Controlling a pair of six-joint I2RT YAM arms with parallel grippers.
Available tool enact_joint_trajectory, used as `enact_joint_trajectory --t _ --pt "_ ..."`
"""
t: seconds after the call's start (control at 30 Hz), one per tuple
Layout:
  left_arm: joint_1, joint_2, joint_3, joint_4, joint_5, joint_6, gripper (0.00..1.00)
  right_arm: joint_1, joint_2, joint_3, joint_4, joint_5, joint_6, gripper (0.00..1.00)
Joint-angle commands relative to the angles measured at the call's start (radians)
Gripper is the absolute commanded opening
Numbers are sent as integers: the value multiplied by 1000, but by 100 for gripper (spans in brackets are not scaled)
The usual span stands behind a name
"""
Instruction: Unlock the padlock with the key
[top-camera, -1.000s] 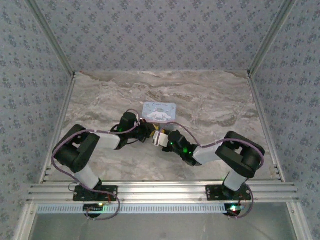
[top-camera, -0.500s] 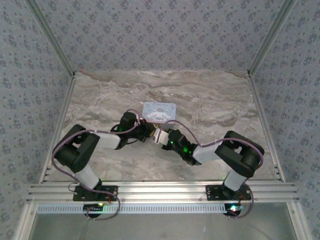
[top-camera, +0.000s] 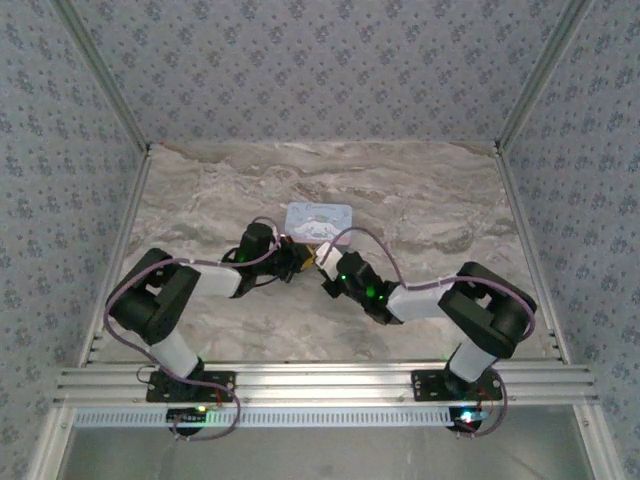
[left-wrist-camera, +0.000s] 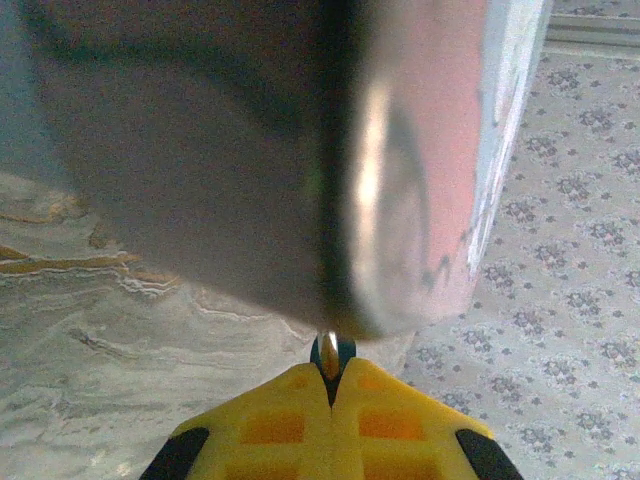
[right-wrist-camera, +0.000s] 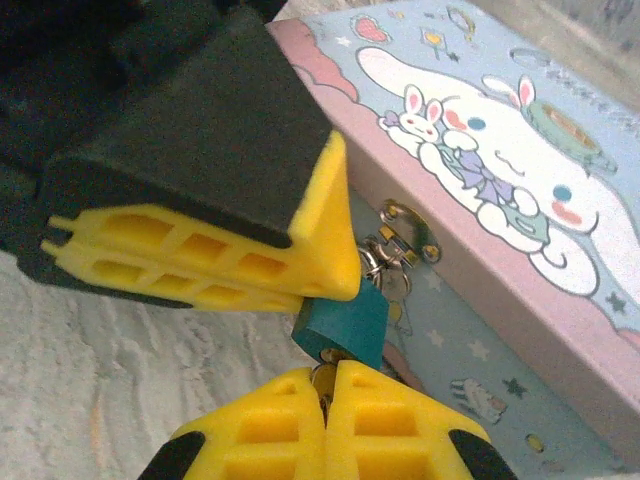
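Just above the right hand (right-wrist-camera: 325, 372), pressed together perhaps on a key (right-wrist-camera: 322, 379), the padlock (right-wrist-camera: 340, 322).

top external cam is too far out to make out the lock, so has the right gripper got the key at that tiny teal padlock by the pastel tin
observer: right wrist view shows the right gripper shut on a small brassy key, right against the bottom of the tiny teal-bodied padlock; inserted or not, can't tell
operator: who's steadying the lock
observer: the left gripper, shut on the padlock's top, beside the silvery hasp on the pastel blue-and-pink cartoon tin
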Motion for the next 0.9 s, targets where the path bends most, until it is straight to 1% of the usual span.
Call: enact_joint_trajectory --t 0.0,0.23,0.3,0.47,0.5,0.57,0.63,0.73,0.77,0.87 --pt "-14 21 21 13 38 13 0 -22 -26 25 8 -70 223 0" --pt "-20 45 19 17 36 22 0 -68 -20 -1 70 -200 425 0" --pt "-23 49 17 18 34 24 0 -77 -18 -8 86 -217 447 0" --pt "-21 50 19 19 33 27 0 -78 -15 -13 69 -210 444 0" --pt "-22 47 19 17 33 32 2 -78 -14 -14 67 -213 448 0" --pt "-18 28 19 3 28 44 15 -80 -14 -16 70 -217 468 0" --pt "-9 -12 14 -34 11 72 31 -81 -14 -27 82 -226 497 0" --pt "11 -93 20 -149 -11 139 48 -90 -14 -46 117 -245 567 0" --pt "21 -120 20 -190 -14 164 52 -97 -14 -55 123 -258 600 0" --pt "65 -190 21 -282 -11 219 56 -112 -15 -74 152 -297 703 0"
